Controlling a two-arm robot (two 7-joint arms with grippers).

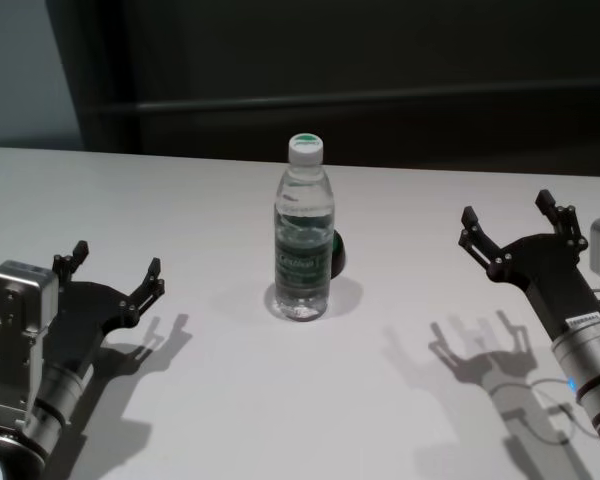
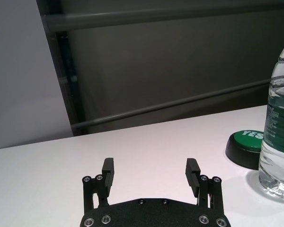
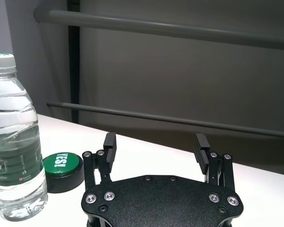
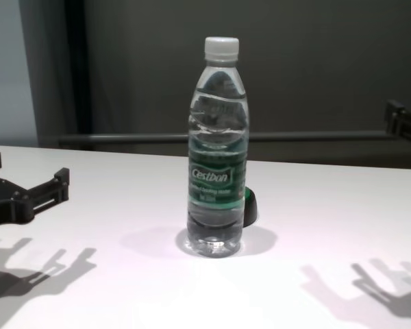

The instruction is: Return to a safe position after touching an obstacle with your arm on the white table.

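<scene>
My left gripper [image 1: 113, 270] hovered low over the table [image 1: 210, 400] on its near left side, fingers spread wide with nothing between them. In the left wrist view the two black fingertips [image 2: 108, 168] stood well apart, bare white surface showing in the gap. My right gripper [image 1: 510, 228] hung over the right side of the table, a little farther back than the left one, and its fingers were splayed just as wide and empty; the right wrist view showed the same open gap above the black palm plate [image 3: 161, 194].

Between the two grippers, well apart from both, the bottle [image 1: 304, 230] stood upright near the middle of the table, white cap [image 1: 305, 148] on, green label band around its middle, water visible inside. Just behind it, on its right side, sat a low black button [image 3: 62, 171] with a green top reading "YES", very close to the bottle's base; I could not tell whether they touched. Both grippers cast sharp shadows on the table. A dark wall with horizontal rails [image 3: 180, 30] ran behind the far edge.
</scene>
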